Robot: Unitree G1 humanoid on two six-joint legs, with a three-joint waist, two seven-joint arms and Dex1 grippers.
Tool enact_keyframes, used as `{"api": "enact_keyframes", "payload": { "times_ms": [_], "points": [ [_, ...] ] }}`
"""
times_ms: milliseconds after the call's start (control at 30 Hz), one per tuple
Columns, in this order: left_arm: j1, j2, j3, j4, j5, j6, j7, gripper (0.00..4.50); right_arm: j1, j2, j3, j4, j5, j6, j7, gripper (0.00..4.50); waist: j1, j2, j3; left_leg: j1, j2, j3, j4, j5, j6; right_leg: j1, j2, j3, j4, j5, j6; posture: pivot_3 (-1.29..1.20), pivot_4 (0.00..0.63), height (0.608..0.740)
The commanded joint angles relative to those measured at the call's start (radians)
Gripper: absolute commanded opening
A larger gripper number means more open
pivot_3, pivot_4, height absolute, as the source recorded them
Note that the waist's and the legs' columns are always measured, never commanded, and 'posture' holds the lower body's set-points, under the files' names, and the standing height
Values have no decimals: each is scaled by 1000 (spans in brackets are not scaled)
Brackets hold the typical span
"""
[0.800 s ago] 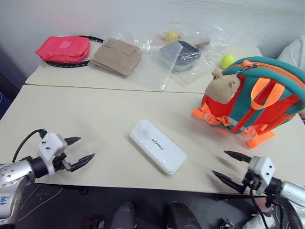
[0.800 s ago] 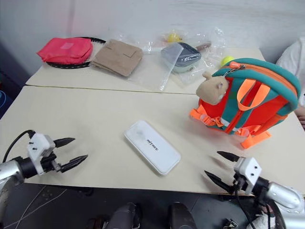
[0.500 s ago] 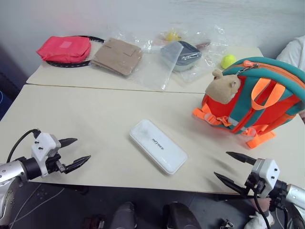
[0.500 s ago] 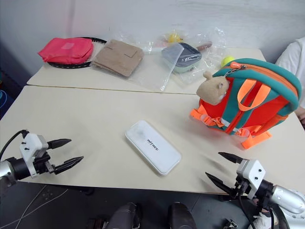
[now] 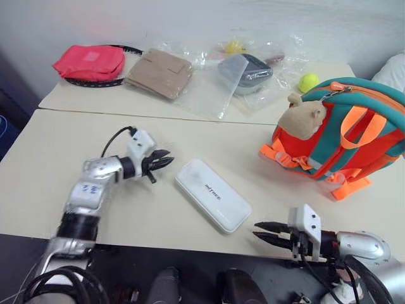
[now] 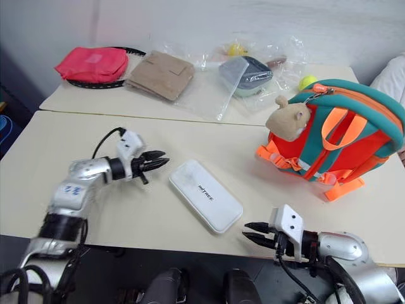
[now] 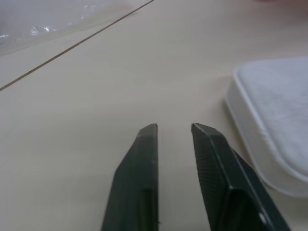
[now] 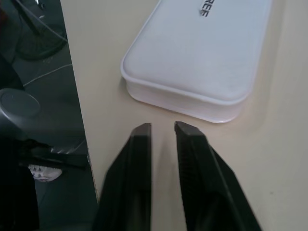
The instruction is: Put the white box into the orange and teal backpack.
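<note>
Both pincers nearly pressed together, empty: left pincer [image 5: 161,163] just beside one end of the white box [image 5: 212,202], right pincer [image 5: 266,230] near the other, probably to squeeze it endwise toward the backpack [image 5: 345,142].

Head cams, stereo pair, look fwd and down over the whole surface [image 5: 190,136]. Wrist cams sit low and close; both, like the head pair, catch the white box [image 8: 202,53].
</note>
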Motion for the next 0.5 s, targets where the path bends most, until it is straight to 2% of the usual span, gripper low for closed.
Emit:
{"api": "enact_keyframes", "payload": {
  "times_ms": [33, 200, 500],
  "points": [
    [-55, -14, -27, 74, 48, -67, -12, 178, -32, 26, 41, 1, -10, 34, -23, 0, -1, 0, 0, 0, 0, 0, 2, 0, 0, 0, 0, 0, 0, 0, 0, 0, 150, 740],
    [-51, -50, -37, 35, 21, -56, -77, 178, -58, 71, 86, 21, -47, 18, -47, 0, 1, 0, 0, 0, 0, -1, 6, -1, 0, 2, -1, 0, 0, 0, 0, 0, 150, 740],
    [84, -32, -45, -117, 5, 34, -137, 178, -155, 129, 79, 151, -100, -34, -79, 0, -4, 0, 0, 2, 0, -1, 6, -1, 0, 3, -1, 0, 2, 0, 0, 0, 150, 740]
  ]
}}
